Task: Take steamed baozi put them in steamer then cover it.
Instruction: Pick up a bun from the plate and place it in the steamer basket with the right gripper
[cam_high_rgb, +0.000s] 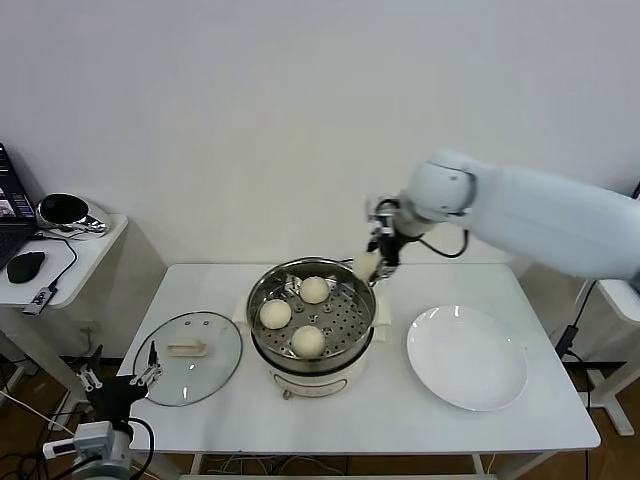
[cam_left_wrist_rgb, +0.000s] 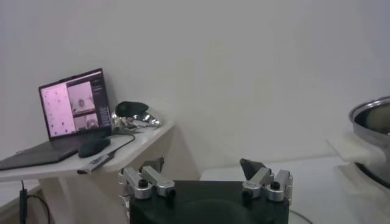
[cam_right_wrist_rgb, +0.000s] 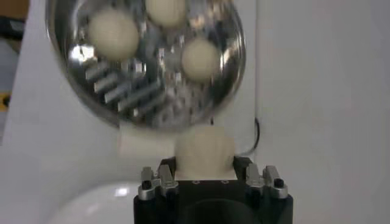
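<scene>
The right gripper (cam_high_rgb: 372, 262), clamped on the fourth round cream-white dough bun (cam_right_wrist_rgb: 204, 152), hangs by the shiny steel steamer pot's (cam_high_rgb: 262, 340) far rim, apparently ready for lowering; three buns inside; left gripper (cam_left_wrist_rgb: 207, 176) parked, jaws apart; glass lid (cam_high_rgb: 188, 357) waits alongside.

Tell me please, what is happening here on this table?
The right gripper holds the fourth baozi just above the far rim of the steamer. Three baozi already lie on its perforated tray. The glass cover lies flat on the table beside the steamer, on the robot's left, so covering is not yet done. The white plate on the other side is bare. The left gripper waits open, by the table's left edge.
</scene>
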